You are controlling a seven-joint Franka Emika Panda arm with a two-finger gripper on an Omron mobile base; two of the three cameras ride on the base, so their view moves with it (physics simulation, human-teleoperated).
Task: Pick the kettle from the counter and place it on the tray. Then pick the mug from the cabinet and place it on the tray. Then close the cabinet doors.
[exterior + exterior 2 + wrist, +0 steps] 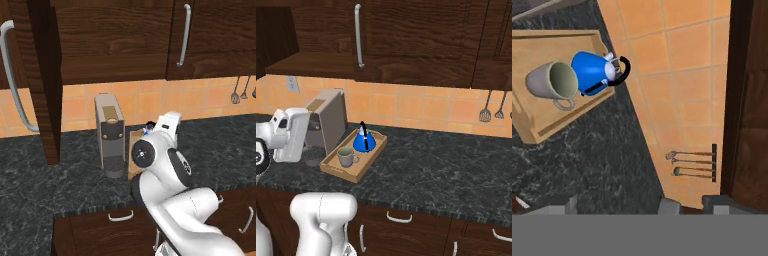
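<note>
**A:** Since the kettle (pixel 363 141) and the mug (pixel 346 156) are both sitting on the tray (pixel 367 161) on the dark surface (pixel 446 160), I'm guessing only the doors are left?

**B:** Yep. The fingers (pixel 687 205) are standing wide and holding nothing. I'd be swinging round the outer face of the open door (pixel 42 75) and pushing flat near its handle (pixel 15 80), going slowly so nothing is clipping the coffee machine (pixel 111 135).

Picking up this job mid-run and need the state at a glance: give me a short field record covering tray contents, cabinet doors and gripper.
tray: on the counter, beside the coffee machine
kettle: upright on the tray
mug: upright on the tray, next to the kettle
cabinet door: left one swung open
gripper: open, holding nothing
remaining: closing the cabinet doors
</note>
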